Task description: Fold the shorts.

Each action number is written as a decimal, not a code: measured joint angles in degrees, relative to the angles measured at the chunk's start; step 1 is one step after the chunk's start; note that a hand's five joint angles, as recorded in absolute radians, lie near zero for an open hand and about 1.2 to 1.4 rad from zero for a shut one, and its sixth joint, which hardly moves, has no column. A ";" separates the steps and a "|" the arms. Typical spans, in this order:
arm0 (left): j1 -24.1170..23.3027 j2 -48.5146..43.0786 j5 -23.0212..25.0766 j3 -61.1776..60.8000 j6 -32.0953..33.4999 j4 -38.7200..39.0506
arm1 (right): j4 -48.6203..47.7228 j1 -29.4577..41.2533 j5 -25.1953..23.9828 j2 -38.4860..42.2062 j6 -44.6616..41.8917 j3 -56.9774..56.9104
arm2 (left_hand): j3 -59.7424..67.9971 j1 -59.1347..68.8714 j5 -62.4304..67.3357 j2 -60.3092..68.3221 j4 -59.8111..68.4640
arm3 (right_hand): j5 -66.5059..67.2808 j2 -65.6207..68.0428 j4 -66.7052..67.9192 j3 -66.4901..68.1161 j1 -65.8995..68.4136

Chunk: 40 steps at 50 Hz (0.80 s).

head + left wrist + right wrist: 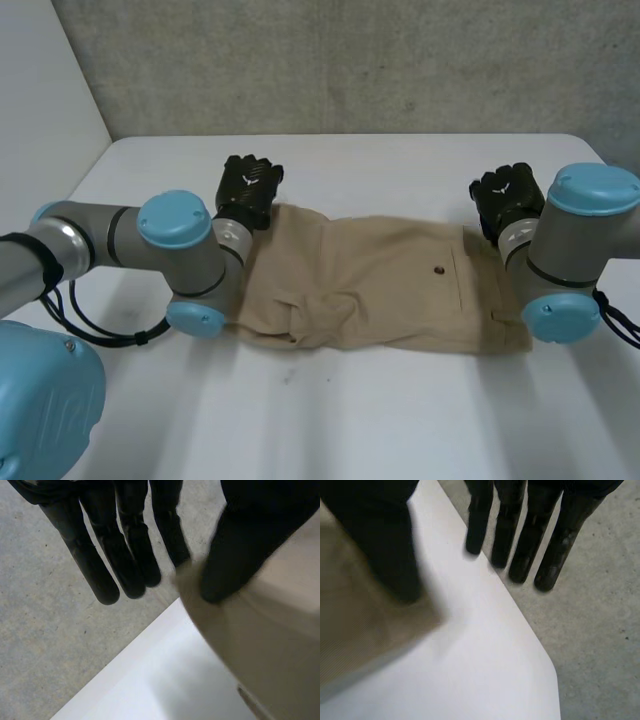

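The left hand [248, 188] pinched the far left corner of the shorts [380, 285] between its thumb and nearest finger, the other fingers straight. The shorts lay flat across the table [400, 420]. The right hand [505, 198] was spread wide, thumb over the far right corner.

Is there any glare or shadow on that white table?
Head view: no glare on the table, just a soft shadow along the near edge of the shorts. Right wrist view: a grey band of shadow runs beside their edge.
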 measured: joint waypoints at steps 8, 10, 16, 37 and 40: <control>-0.20 3.44 -0.59 -3.54 0.66 4.45 | -2.71 0.02 1.57 -3.49 2.32 -0.05 | -46.59 -42.59 -43.40 -46.22 -47.67 | -30.46 -28.83 -30.05 -29.57 -20.70; -0.36 7.18 -1.04 -5.92 1.01 5.90 | -3.48 -0.15 1.93 -7.48 4.67 0.94 | -46.59 -42.59 -43.39 -46.49 -47.71 | -30.46 -28.83 -30.05 -29.57 -20.70; -0.65 16.80 -1.65 -12.35 1.25 6.98 | -2.89 -0.52 1.88 -16.94 9.89 4.33 | -46.59 -42.59 -43.38 -46.54 -47.71 | -30.47 -28.83 -30.05 -29.57 -20.71; -1.25 45.31 -1.60 -46.66 -14.00 -5.22 | 12.40 -2.66 -7.15 -32.73 21.37 33.14 | -46.59 -42.59 -43.37 -46.54 -47.71 | -20.88 -17.71 -19.17 -17.78 -11.65; -1.10 45.98 -1.58 -48.98 -16.03 -6.30 | 10.86 -4.23 -9.59 -32.01 22.76 35.69 | -46.59 -42.59 -43.37 -46.54 -47.67 | -20.12 -17.03 -18.40 -17.15 -11.05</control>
